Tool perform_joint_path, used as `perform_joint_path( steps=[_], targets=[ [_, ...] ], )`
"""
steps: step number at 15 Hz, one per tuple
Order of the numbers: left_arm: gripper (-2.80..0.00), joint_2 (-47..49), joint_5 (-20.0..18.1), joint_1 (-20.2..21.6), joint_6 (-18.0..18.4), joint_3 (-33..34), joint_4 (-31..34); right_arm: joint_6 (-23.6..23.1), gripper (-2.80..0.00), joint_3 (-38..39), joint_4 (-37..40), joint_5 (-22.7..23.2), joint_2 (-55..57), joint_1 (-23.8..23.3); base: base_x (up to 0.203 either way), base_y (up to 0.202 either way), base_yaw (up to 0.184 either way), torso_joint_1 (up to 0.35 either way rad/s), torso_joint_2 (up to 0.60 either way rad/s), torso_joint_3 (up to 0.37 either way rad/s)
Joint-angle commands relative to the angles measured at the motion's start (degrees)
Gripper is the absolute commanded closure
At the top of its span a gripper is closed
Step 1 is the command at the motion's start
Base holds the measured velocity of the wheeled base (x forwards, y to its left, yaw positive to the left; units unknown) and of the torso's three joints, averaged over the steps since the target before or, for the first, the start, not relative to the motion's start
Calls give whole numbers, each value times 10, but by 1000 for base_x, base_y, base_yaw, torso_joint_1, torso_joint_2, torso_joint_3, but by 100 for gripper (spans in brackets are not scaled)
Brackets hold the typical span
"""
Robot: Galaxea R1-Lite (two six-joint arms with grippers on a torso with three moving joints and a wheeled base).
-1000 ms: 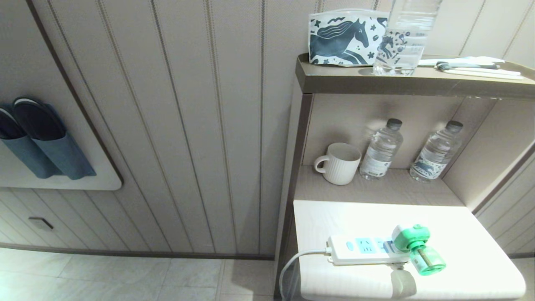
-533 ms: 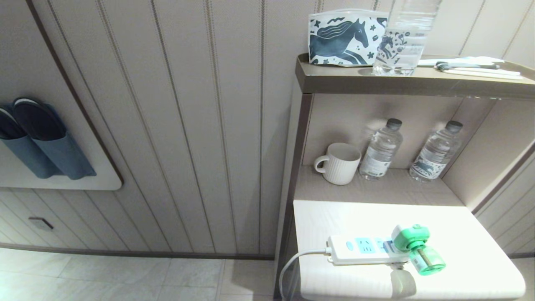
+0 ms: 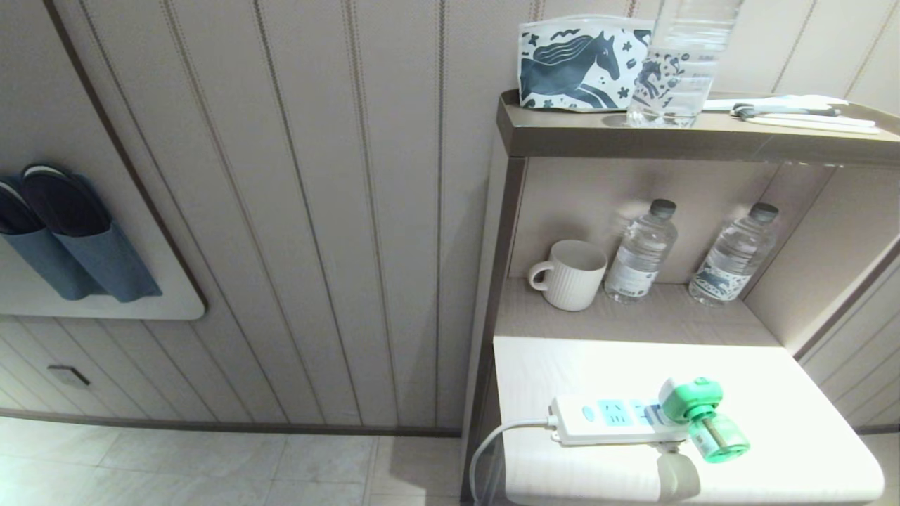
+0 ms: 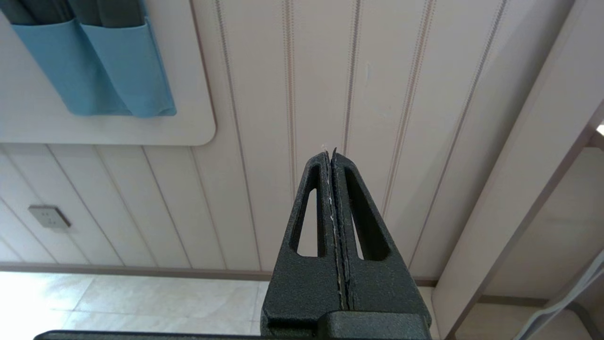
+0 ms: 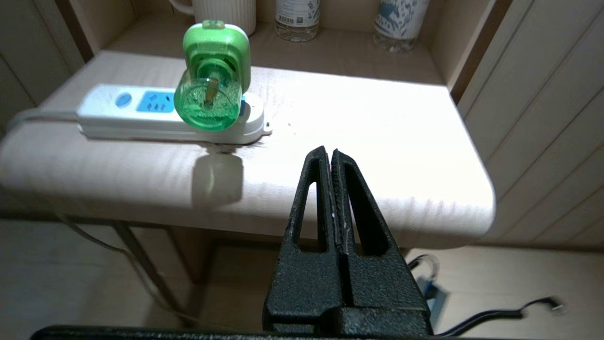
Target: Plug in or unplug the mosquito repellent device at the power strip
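Observation:
The white power strip point(image 3: 608, 420) lies along the front of a pale tabletop point(image 3: 773, 393), its cord hanging off the left edge. The green-and-white mosquito repellent device point(image 3: 696, 416) sits plugged into the strip's right end, its green liquid bottle point(image 5: 207, 101) pointing toward me. The same strip point(image 5: 118, 115) shows in the right wrist view. My right gripper point(image 5: 329, 153) is shut and empty, in front of the table's edge and to the right of the device. My left gripper point(image 4: 329, 152) is shut and empty, facing the panelled wall far from the table. Neither gripper shows in the head view.
Behind the tabletop a recessed shelf holds a white mug point(image 3: 568, 274) and two clear water bottles point(image 3: 641, 251) point(image 3: 735, 254). The upper shelf point(image 3: 703, 137) carries a horse-print pouch point(image 3: 580, 63) and another bottle. Blue slipper pockets point(image 3: 70, 239) hang on the left wall. Cables lie on the floor point(image 5: 495, 311).

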Motion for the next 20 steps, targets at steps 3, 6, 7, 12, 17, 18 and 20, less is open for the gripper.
perform_joint_path(
  steps=[3,6,7,12,17,18,20],
  targets=[
    [0,0,0,0,0,0,-1,44,0,2,13,1,0,1,0,0,0,0,0,0],
    [0,0,0,0,0,0,-1,53,0,2,14,4,1,0,0,0,0,0,0,0],
    [0,0,0,0,1,0,-1,56,0,2,15,3,1,0,0,0,0,0,0,0],
    [0,0,0,0,1,0,-1,58,0,2,15,0,1,0,0,0,0,0,0,0],
    [0,0,0,0,1,0,-1,59,0,2,15,-4,1,0,0,0,0,0,0,0],
    [0,0,0,0,0,0,-1,59,0,2,15,-3,1,0,0,0,0,0,0,0],
    [0,0,0,0,0,0,-1,58,0,2,15,-3,1,0,0,0,0,0,0,0]
  ],
)
